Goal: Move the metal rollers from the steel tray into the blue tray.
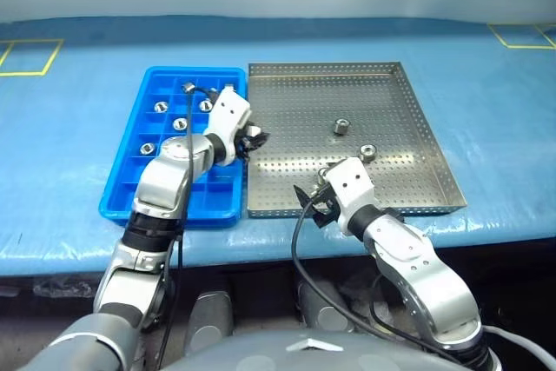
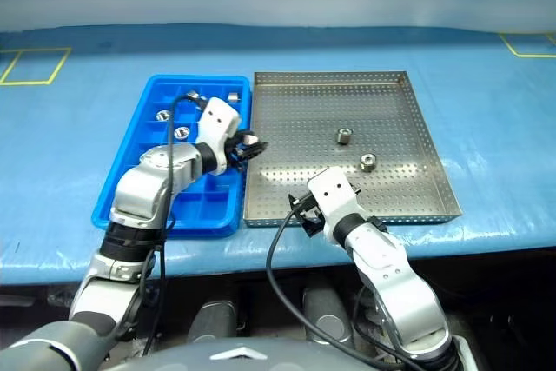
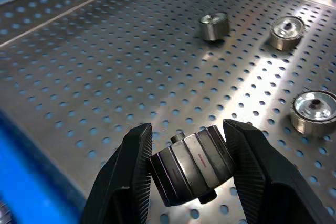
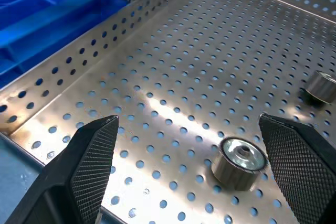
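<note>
Close to my eyes are my two arms, so I start on the left. Left of everything sits the blue tray point(image 1: 130, 193), with a few metal rollers point(image 1: 181, 123) already in its little boxes. My left gripper point(image 2: 248, 147) hangs over the line where the blue tray meets the steel tray point(image 1: 408, 110). Its jaws pinch one roller point(image 3: 191, 165) between them, lying on its side, its round side against both fingers. The blue boxes lie just to the left of that roller, so I think this arm only needs a short swing left. Further right, my right gripper point(image 4: 191, 174) has its jaws spread wide over the steel tray's near edge. One loose roller point(image 4: 239, 162) stands on end between them, a little ahead.
</note>
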You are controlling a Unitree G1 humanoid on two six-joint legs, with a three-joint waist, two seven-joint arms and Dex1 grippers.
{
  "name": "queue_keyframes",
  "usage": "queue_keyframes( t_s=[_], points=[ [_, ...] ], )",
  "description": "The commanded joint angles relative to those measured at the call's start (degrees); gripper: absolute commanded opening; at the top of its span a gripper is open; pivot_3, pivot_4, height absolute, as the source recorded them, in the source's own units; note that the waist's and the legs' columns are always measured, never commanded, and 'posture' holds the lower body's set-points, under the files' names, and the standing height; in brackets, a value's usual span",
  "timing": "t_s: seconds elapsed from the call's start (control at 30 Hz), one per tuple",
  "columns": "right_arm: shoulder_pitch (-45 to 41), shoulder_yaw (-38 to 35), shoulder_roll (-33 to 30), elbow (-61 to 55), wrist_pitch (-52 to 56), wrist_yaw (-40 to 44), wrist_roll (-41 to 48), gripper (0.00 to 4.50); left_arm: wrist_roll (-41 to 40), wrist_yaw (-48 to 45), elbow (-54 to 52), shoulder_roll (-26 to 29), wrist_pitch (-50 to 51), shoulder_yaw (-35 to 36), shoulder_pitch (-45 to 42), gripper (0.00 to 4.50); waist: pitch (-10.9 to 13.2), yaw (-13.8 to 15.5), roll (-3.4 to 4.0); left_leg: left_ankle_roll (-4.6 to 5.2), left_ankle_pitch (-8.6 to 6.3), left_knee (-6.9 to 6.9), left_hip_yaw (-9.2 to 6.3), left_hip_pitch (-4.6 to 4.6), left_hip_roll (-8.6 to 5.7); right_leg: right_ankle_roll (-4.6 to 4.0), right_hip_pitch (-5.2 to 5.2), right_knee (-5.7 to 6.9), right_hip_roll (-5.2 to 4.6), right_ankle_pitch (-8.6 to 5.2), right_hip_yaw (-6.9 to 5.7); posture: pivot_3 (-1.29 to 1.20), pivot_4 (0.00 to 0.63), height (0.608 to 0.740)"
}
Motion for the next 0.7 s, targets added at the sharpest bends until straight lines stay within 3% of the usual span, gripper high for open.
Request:
queue_keyframes(
  t_s=[0.03,0.3,0.7],
  points=[
    [-3.91,2.19,0.15,2.23,-2.71,2.58,0.79,4.5,0.68,6.69,-8.5,-0.13,-1.1,6.36,4.15,1.89,0.0,1.03,-0.01,0.0,0.0,0.0,0.0,0.02,0.0,-0.01,0.02,-0.01,0.0,0.0,0.0,0.02,0.15,0.74],
    [-10.23,6.46,0.57,8.96,-5.95,7.3,1.43,4.5,2.06,17.59,-24.62,-1.23,10.22,11.8,15.72,1.89,0.07,6.48,-0.17,0.0,0.0,-0.01,-0.01,0.02,-0.02,-0.06,0.08,-0.09,-0.02,-0.03,-0.04,0.17,0.15,0.74],
    [-13.68,8.77,0.85,13.33,-8.68,12.02,1.51,4.5,2.42,23.24,-34.56,-2.58,20.55,13.44,24.18,1.89,0.1,9.72,-0.32,-0.02,0.01,0.04,-0.07,0.04,-0.01,-0.28,0.14,-0.08,-0.02,-0.15,-0.14,0.25,0.15,0.74]
  ],
)
